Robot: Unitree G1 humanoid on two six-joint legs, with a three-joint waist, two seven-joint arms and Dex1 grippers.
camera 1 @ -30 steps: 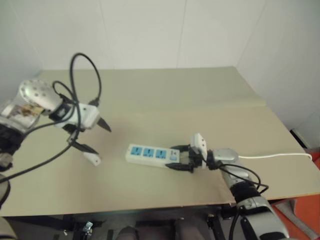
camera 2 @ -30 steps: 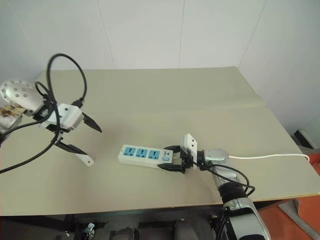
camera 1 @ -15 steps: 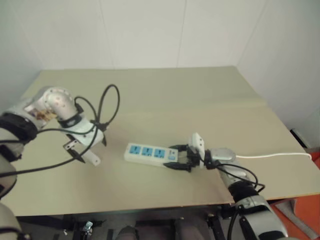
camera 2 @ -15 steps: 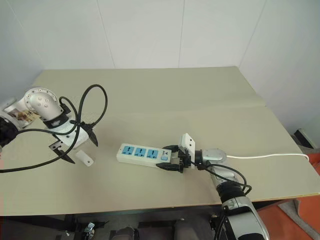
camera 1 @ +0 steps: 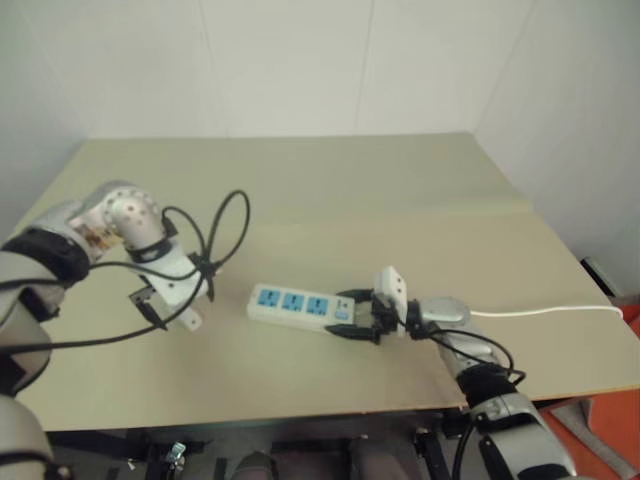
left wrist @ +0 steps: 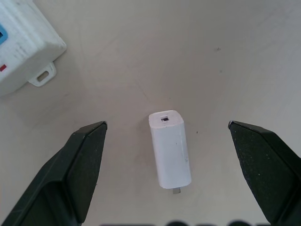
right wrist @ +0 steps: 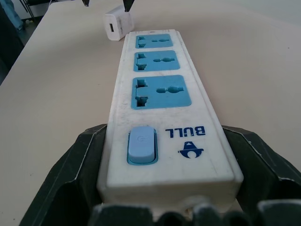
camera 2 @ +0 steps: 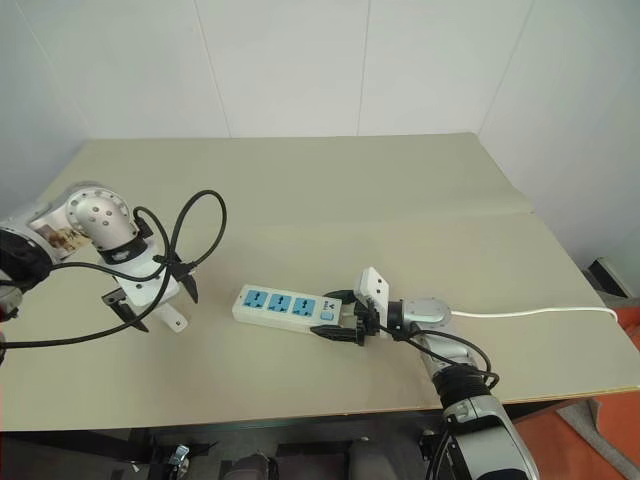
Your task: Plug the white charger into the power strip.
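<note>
Beige table (camera 1: pixel 400 190) with a seam across, white wall (camera 1: pixel 300 60) behind, orange floor (camera 2: pixel 600 440)

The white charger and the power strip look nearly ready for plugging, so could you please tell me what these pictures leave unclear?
- White charger: left wrist view shows one prong tip; the body hides the rest.
- Power strip: its cord runs past the table edge, end unseen.
- Power strip's switch end: in the right wrist view, the right gripper hides the cord exit.

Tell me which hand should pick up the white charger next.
Left. The left hand hangs open over the white charger, which lies on the table between its fingers. The right hand is clamped on the power strip at its switch end.
</note>
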